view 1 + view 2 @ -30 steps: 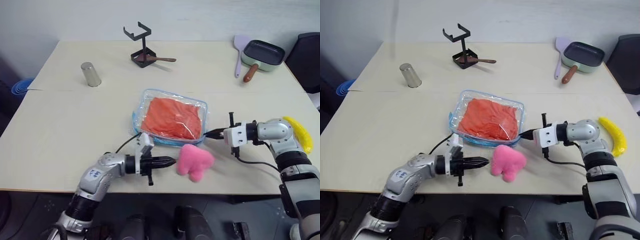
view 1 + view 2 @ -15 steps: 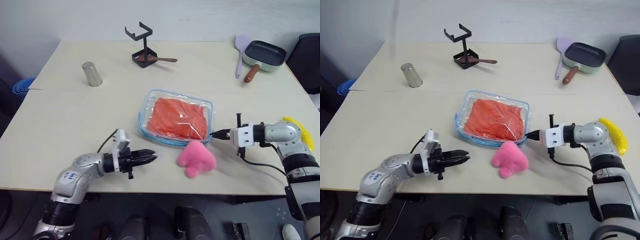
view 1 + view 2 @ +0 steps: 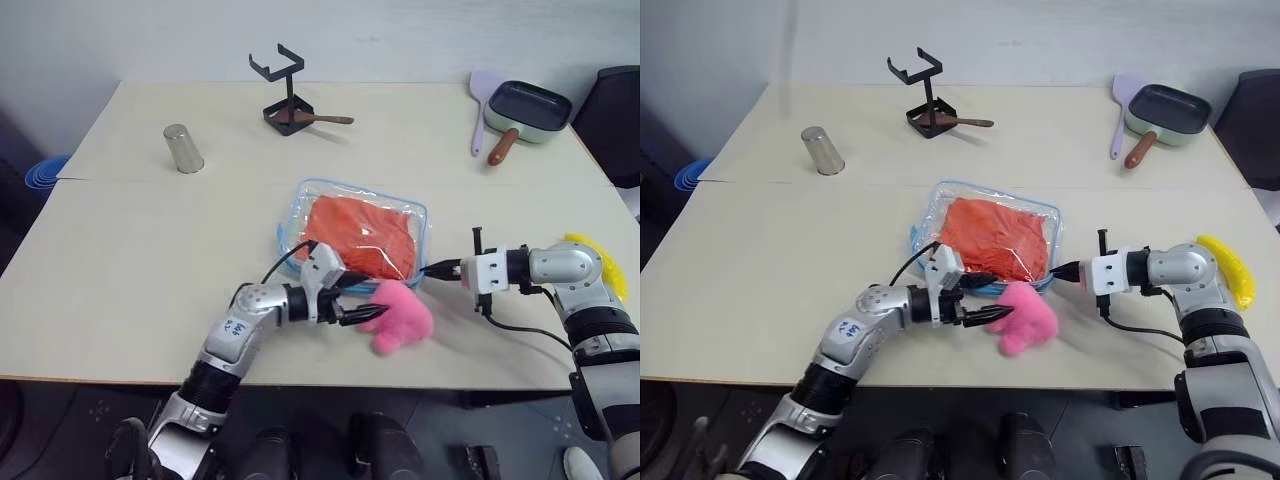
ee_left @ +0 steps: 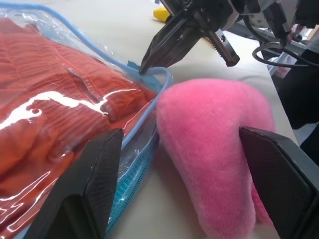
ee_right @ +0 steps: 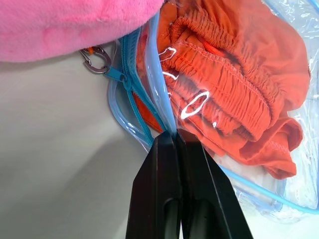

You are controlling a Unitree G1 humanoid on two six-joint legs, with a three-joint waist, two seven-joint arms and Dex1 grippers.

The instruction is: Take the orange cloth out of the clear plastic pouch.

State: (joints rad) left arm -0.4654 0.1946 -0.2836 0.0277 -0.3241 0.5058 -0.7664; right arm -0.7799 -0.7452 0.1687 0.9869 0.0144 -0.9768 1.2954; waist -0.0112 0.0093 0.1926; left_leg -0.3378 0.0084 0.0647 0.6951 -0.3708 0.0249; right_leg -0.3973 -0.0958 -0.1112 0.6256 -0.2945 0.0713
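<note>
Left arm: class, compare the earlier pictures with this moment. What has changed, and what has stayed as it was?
The left tool has swung back in towards the pink plush and opened; its fingers now flank the plush without closing on it. The right tool stays shut on the edge of the clear plastic pouch. The orange cloth remains inside, and pouch and plush have shifted slightly to the right.

pink plush [image 3: 400,315] crowds clear plastic pouch [image 3: 300,205] near edge
</note>
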